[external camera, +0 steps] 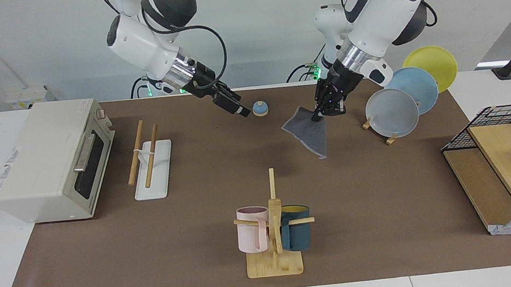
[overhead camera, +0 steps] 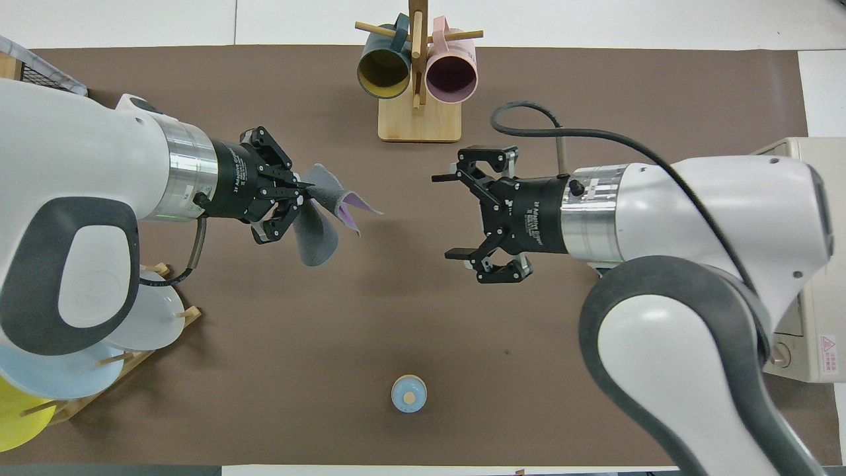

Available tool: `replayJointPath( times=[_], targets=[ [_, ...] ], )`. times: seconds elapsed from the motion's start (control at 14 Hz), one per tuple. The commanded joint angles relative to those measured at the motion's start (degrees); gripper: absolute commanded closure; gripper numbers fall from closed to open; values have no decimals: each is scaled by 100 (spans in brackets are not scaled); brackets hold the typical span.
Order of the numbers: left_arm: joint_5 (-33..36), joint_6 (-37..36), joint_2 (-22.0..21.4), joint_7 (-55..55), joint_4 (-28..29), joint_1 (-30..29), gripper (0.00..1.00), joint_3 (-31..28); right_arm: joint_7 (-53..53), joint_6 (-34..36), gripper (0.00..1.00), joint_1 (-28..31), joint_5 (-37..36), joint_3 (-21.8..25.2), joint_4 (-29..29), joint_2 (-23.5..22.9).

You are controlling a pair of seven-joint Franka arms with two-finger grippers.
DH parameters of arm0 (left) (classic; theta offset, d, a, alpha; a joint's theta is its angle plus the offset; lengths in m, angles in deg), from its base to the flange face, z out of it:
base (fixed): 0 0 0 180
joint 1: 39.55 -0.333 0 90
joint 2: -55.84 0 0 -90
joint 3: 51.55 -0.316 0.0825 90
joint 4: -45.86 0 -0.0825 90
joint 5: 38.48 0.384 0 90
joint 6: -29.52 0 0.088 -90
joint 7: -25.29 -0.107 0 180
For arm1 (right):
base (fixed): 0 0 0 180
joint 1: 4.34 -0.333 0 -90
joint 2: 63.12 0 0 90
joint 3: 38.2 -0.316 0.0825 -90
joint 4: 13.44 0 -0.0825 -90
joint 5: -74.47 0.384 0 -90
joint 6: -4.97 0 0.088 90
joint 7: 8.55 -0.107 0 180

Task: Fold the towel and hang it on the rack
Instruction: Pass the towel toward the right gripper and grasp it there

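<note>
A small grey towel [external camera: 310,132] hangs folded from my left gripper [external camera: 320,112], which is shut on its upper corner and holds it above the brown mat beside the plate stand. In the overhead view the towel [overhead camera: 320,218] droops from that gripper [overhead camera: 301,195] and shows a purple underside. My right gripper [external camera: 238,108] is open and empty in the air over the mat's middle, its fingers spread wide in the overhead view [overhead camera: 446,215]. The rack [external camera: 148,155], two wooden rails on a white base, stands in front of the toaster oven; it is hidden in the overhead view.
A toaster oven [external camera: 49,161] sits at the right arm's end. A mug stand [external camera: 272,234] with pink and dark blue mugs stands farthest from the robots. A plate stand [external camera: 400,103] with three plates and a wire basket shelf [external camera: 502,159] are at the left arm's end. A small blue knob [external camera: 260,109] lies near the robots.
</note>
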Motion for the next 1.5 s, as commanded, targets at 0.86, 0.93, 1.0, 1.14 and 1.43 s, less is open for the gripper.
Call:
replayJointPath(
  times=[0.86,0.93,1.0,1.14,1.43],
  targets=[
    [-66,610,-304,1976,299,478,100,37,-310,-1122,0,-710,388,17,538,-695],
    [-66,619,-304,1976,299,478,100,37,-214,-1026,0,-658,388,25,547,-695],
    [-66,619,-296,1976,299,478,100,37,-135,-973,0,-614,388,25,565,-695],
    [-66,610,-304,1976,308,478,100,37,-116,-981,0,-613,371,25,618,-704],
    [-66,610,-304,1993,308,478,100,37,51,-832,0,-481,344,43,723,-730]
  ],
)
